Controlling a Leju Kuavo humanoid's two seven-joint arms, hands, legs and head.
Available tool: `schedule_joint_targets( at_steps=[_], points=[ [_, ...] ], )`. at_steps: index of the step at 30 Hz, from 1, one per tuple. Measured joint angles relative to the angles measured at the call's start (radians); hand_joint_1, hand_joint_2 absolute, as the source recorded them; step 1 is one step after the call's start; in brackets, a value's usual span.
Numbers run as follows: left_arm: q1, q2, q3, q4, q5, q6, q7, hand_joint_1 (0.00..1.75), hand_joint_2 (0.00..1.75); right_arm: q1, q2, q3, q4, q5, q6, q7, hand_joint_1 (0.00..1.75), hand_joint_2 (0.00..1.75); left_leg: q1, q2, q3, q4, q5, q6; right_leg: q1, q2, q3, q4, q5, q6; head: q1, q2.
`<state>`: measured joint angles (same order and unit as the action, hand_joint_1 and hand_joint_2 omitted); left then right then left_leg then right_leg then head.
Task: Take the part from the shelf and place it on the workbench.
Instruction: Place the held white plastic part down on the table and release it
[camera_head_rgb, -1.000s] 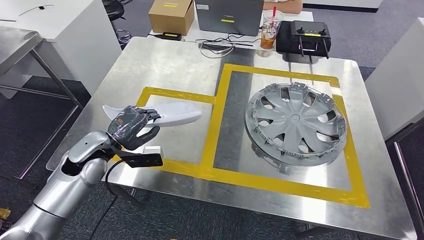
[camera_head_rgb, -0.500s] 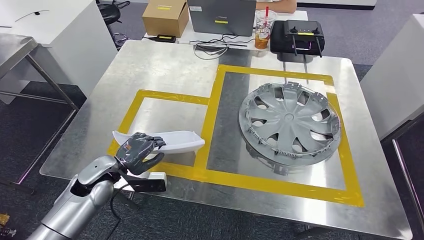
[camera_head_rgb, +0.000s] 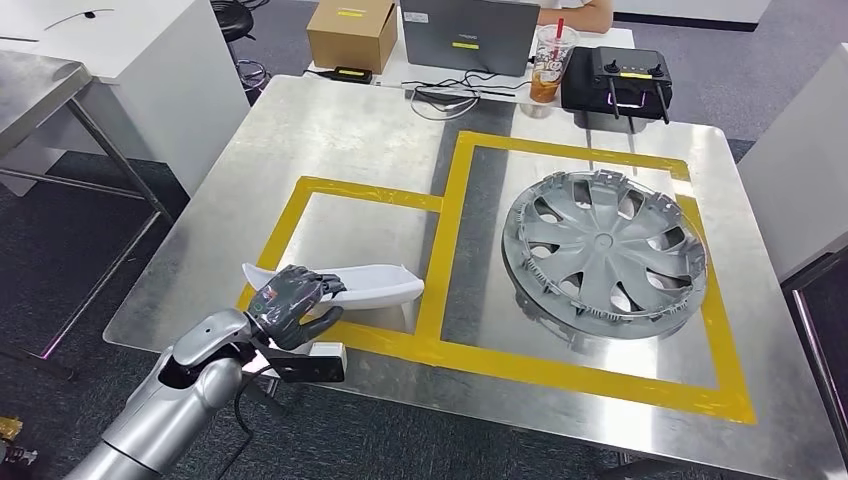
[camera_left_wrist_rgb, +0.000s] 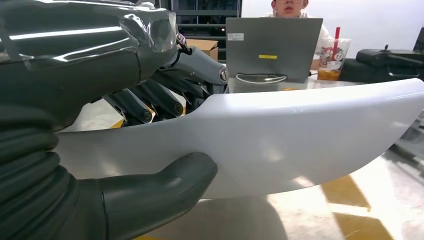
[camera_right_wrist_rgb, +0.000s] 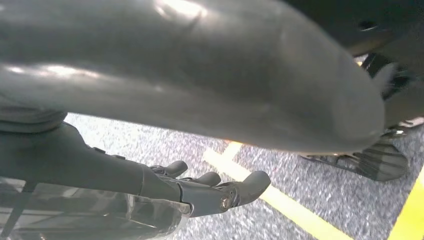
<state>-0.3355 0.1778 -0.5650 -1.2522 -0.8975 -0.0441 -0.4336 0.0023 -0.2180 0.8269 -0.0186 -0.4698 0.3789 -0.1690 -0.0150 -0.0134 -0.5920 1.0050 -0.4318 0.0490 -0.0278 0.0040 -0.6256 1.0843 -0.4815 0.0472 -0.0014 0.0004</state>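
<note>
Your left hand (camera_head_rgb: 290, 306) grips the white curved part (camera_head_rgb: 372, 287) near its left end: in the left wrist view the dark fingers (camera_left_wrist_rgb: 150, 102) wrap over the top edge of the part (camera_left_wrist_rgb: 280, 145) while the thick thumb (camera_left_wrist_rgb: 165, 185) presses against its face from below, so the hand is closed around it. From the head view, the part lies lengthwise across the smaller yellow-taped rectangle (camera_head_rgb: 360, 190) on the steel workbench (camera_head_rgb: 330, 130), low over the surface near the front edge; you cannot tell from these views whether it touches the metal. Its free end points toward the yellow tape line that divides the two taped areas. In the larger taped area to the right sits a grey wheel cover (camera_head_rgb: 606, 250), well apart from the part. At the far side you can see a cardboard box (camera_head_rgb: 351, 32), a laptop (camera_head_rgb: 468, 36), an iced drink cup (camera_head_rgb: 547, 66) and a black remote controller (camera_head_rgb: 622, 80). Your right hand (camera_right_wrist_rgb: 200, 192) hangs over speckled floor with yellow lines, its fingers loosely curled and apart, holding nothing.
</note>
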Motion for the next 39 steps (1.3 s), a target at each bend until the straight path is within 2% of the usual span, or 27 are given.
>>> schedule_joint_targets(
  at_steps=[1, 2, 5, 6, 8, 10, 11, 12, 13, 14, 15, 17, 18, 21, 23, 24, 26, 27, 28, 29, 31, 32, 33, 35, 37, 39],
  points=[
    [-0.005, -0.008, -0.003, 0.007, 0.005, 0.003, 0.000, 0.44, 1.75, 0.000, -0.002, 0.000, -0.001, 0.000, -0.004, 0.000, 0.00, 0.00, -0.002, -0.001, -0.002, 0.004, -0.003, -0.004, 0.002, 0.000, 0.023, -0.046, 0.016, -0.005, -0.001, 0.000],
    [-0.010, -0.016, -0.007, 0.013, 0.010, 0.007, -0.001, 0.00, 1.75, 0.000, -0.003, 0.000, -0.001, 0.000, -0.007, 0.001, 0.00, 0.00, -0.004, -0.002, -0.004, 0.008, -0.005, -0.007, 0.004, 0.000, 0.034, -0.067, 0.024, -0.011, -0.001, 0.000],
    [-0.018, -0.037, -0.014, 0.022, 0.021, 0.015, -0.001, 0.00, 1.75, -0.001, -0.004, 0.000, -0.004, -0.003, -0.009, 0.002, 0.00, 0.00, -0.001, -0.003, -0.008, 0.015, -0.010, -0.018, 0.005, 0.001, 0.037, -0.071, 0.029, -0.029, -0.002, 0.000],
    [-0.021, -0.043, -0.016, 0.024, 0.024, 0.015, 0.000, 0.00, 1.75, -0.001, -0.004, 0.000, -0.005, -0.003, -0.010, 0.002, 0.00, 0.00, 0.001, -0.002, -0.015, 0.031, -0.022, -0.024, 0.002, 0.000, 0.038, -0.073, 0.030, -0.034, -0.004, 0.000],
    [-0.031, -0.053, -0.019, 0.027, 0.025, 0.015, 0.007, 0.00, 1.75, -0.001, -0.005, 0.000, -0.008, -0.004, -0.010, 0.002, 0.00, 0.00, 0.009, 0.000, -0.056, 0.119, -0.073, -0.038, -0.003, 0.000, 0.040, -0.074, 0.031, -0.040, -0.007, 0.000],
    [-0.038, -0.063, -0.023, 0.036, 0.026, 0.015, 0.018, 0.00, 1.75, 0.000, -0.005, 0.000, -0.009, -0.004, -0.010, 0.002, 0.00, 0.00, 0.018, 0.002, -0.116, 0.250, -0.130, -0.049, -0.003, 0.000, 0.040, -0.074, 0.031, -0.041, -0.009, 0.000],
    [-0.040, -0.068, -0.024, 0.041, 0.025, 0.014, 0.022, 0.00, 1.75, 0.000, -0.005, 0.000, -0.009, -0.003, -0.010, 0.002, 0.00, 0.00, 0.021, 0.002, -0.138, 0.295, -0.144, -0.052, -0.003, 0.000, 0.040, -0.074, 0.031, -0.041, -0.009, 0.000],
    [-0.042, -0.073, -0.025, 0.046, 0.024, 0.014, 0.025, 0.00, 1.75, 0.001, -0.006, 0.000, -0.009, -0.002, -0.011, 0.002, 0.00, 0.00, 0.024, 0.003, -0.148, 0.315, -0.145, -0.054, -0.003, 0.000, 0.040, -0.074, 0.031, -0.040, -0.010, 0.000],
    [-0.045, -0.078, -0.025, 0.051, 0.022, 0.014, 0.028, 0.00, 1.75, 0.001, -0.006, 0.000, -0.010, -0.001, -0.012, 0.002, 0.00, 0.00, 0.026, 0.005, -0.142, 0.301, -0.130, -0.054, -0.003, 0.000, 0.041, -0.074, 0.031, -0.040, -0.010, 0.000],
    [-0.050, -0.083, -0.025, 0.056, 0.019, 0.015, 0.032, 0.00, 1.75, 0.001, -0.006, 0.000, -0.013, 0.001, -0.015, 0.003, 0.00, 0.00, 0.027, 0.006, -0.120, 0.256, -0.103, -0.054, -0.004, 0.000, 0.042, -0.074, 0.031, -0.040, -0.010, 0.000],
    [-0.056, -0.090, -0.025, 0.063, 0.016, 0.015, 0.036, 0.00, 1.75, 0.000, -0.006, 0.001, -0.017, 0.004, -0.017, 0.005, 0.00, 0.00, 0.028, 0.008, -0.086, 0.186, -0.067, -0.052, -0.004, 0.000, 0.043, -0.074, 0.030, -0.040, -0.010, 0.000],
    [-0.072, -0.104, -0.022, 0.076, 0.009, 0.018, 0.045, 0.00, 1.75, -0.001, -0.008, 0.002, -0.027, 0.007, -0.021, 0.012, 0.00, 0.00, 0.025, 0.009, -0.020, 0.057, -0.023, -0.045, -0.001, 0.000, 0.044, -0.074, 0.031, -0.035, -0.009, 0.000],
    [-0.078, -0.110, -0.020, 0.083, 0.005, 0.020, 0.050, 0.00, 1.31, -0.002, -0.009, 0.003, -0.031, 0.008, -0.022, 0.016, 0.00, 0.00, 0.022, 0.009, -0.004, 0.026, -0.017, -0.042, 0.000, 0.000, 0.042, -0.074, 0.032, -0.031, -0.009, 0.000],
    [-0.082, -0.130, -0.004, 0.102, 0.027, 0.018, 0.056, 0.00, 0.00, -0.003, -0.011, 0.005, -0.045, 0.006, -0.027, 0.025, 0.00, 0.00, 0.016, 0.009, 0.002, 0.009, -0.015, -0.023, -0.001, 0.000, 0.038, -0.080, 0.036, -0.012, -0.008, 0.000],
    [-0.079, -0.152, 0.028, 0.107, 0.132, -0.021, 0.039, 0.00, 0.00, -0.001, -0.011, 0.005, -0.051, -0.004, -0.029, 0.029, 0.00, 0.00, 0.018, 0.008, 0.009, -0.007, -0.004, -0.006, -0.002, -0.001, 0.023, -0.049, 0.017, -0.010, -0.007, 0.000],
    [-0.076, -0.165, 0.048, 0.107, 0.202, -0.051, 0.028, 0.00, 0.00, 0.000, -0.012, 0.004, -0.052, -0.009, -0.030, 0.031, 0.00, 0.00, 0.018, 0.008, 0.012, -0.013, 0.000, 0.000, -0.002, -0.001, 0.001, -0.005, -0.005, -0.014, -0.005, 0.000],
    [-0.057, -0.190, 0.097, 0.100, 0.370, -0.132, 0.003, 0.00, 0.00, 0.002, -0.011, 0.003, -0.052, -0.017, -0.029, 0.032, 0.00, 0.00, 0.012, 0.008, 0.012, -0.014, 0.000, 0.005, 0.000, -0.002, -0.065, 0.135, -0.060, -0.023, -0.003, 0.000],
    [-0.042, -0.198, 0.122, 0.090, 0.456, -0.173, -0.010, 0.00, 0.00, 0.004, -0.011, 0.003, -0.052, -0.019, -0.027, 0.032, 0.00, 0.00, 0.009, 0.008, 0.012, -0.014, 0.000, 0.006, 0.000, -0.002, -0.092, 0.189, -0.075, -0.023, -0.002, 0.000],
    [-0.028, -0.205, 0.147, 0.074, 0.557, -0.218, -0.027, 0.00, 0.00, 0.006, -0.011, 0.002, -0.052, -0.021, -0.023, 0.032, 0.00, 0.00, 0.006, 0.007, 0.012, -0.013, -0.001, 0.007, 0.001, -0.002, -0.105, 0.211, -0.076, -0.019, -0.002, 0.000],
    [-0.017, -0.208, 0.169, 0.052, 0.655, -0.253, -0.046, 0.00, 0.00, 0.008, -0.010, 0.001, -0.051, -0.021, -0.019, 0.032, 0.00, 0.00, 0.005, 0.007, 0.012, -0.012, -0.001, 0.007, 0.001, -0.002, -0.093, 0.184, -0.059, -0.012, -0.002, 0.000],
    [-0.004, -0.210, 0.208, -0.012, 0.841, -0.303, -0.080, 0.00, 0.00, 0.010, -0.008, 0.000, -0.049, -0.021, -0.012, 0.029, 0.00, 0.00, 0.003, 0.005, 0.011, -0.006, -0.005, 0.003, 0.000, -0.002, -0.030, 0.049, -0.007, -0.001, -0.001, 0.000],
    [0.001, -0.210, 0.227, -0.052, 0.921, -0.320, -0.090, 0.00, 0.00, 0.009, -0.007, 0.000, -0.047, -0.021, -0.010, 0.026, 0.00, 0.00, 0.001, 0.004, 0.009, 0.000, -0.009, -0.001, 0.001, -0.001, 0.002, -0.013, 0.015, -0.001, -0.001, 0.000],
    [0.008, -0.208, 0.243, -0.095, 0.984, -0.333, -0.095, 0.00, 0.00, 0.009, -0.005, 0.000, -0.046, -0.021, -0.009, 0.022, 0.00, 0.00, -0.001, 0.004, 0.007, 0.004, -0.012, -0.004, 0.002, -0.001, 0.022, -0.052, 0.027, -0.005, -0.001, 0.000],
    [0.030, -0.205, 0.276, -0.198, 1.077, -0.358, -0.090, 0.00, 0.00, 0.008, 0.000, 0.000, -0.042, -0.022, -0.009, 0.015, 0.00, 0.00, -0.002, 0.005, 0.005, 0.009, -0.015, -0.012, 0.008, 0.000, 0.033, -0.071, 0.033, -0.020, -0.003, 0.000],
    [0.057, -0.205, 0.306, -0.305, 1.119, -0.373, -0.072, 0.00, 0.00, 0.007, 0.007, -0.001, -0.040, -0.024, -0.009, 0.012, 0.00, 0.00, 0.001, 0.006, 0.002, 0.018, -0.024, -0.022, 0.005, -0.001, 0.036, -0.073, 0.034, -0.030, -0.003, 0.000],
    [0.075, -0.206, 0.327, -0.383, 1.128, -0.379, -0.057, 0.00, 0.00, 0.006, 0.013, -0.001, -0.037, -0.024, -0.009, 0.011, 0.00, 0.00, 0.007, 0.006, -0.028, 0.086, -0.067, -0.037, 0.000, -0.002, 0.040, -0.075, 0.034, -0.040, -0.008, 0.000]
  ],
)
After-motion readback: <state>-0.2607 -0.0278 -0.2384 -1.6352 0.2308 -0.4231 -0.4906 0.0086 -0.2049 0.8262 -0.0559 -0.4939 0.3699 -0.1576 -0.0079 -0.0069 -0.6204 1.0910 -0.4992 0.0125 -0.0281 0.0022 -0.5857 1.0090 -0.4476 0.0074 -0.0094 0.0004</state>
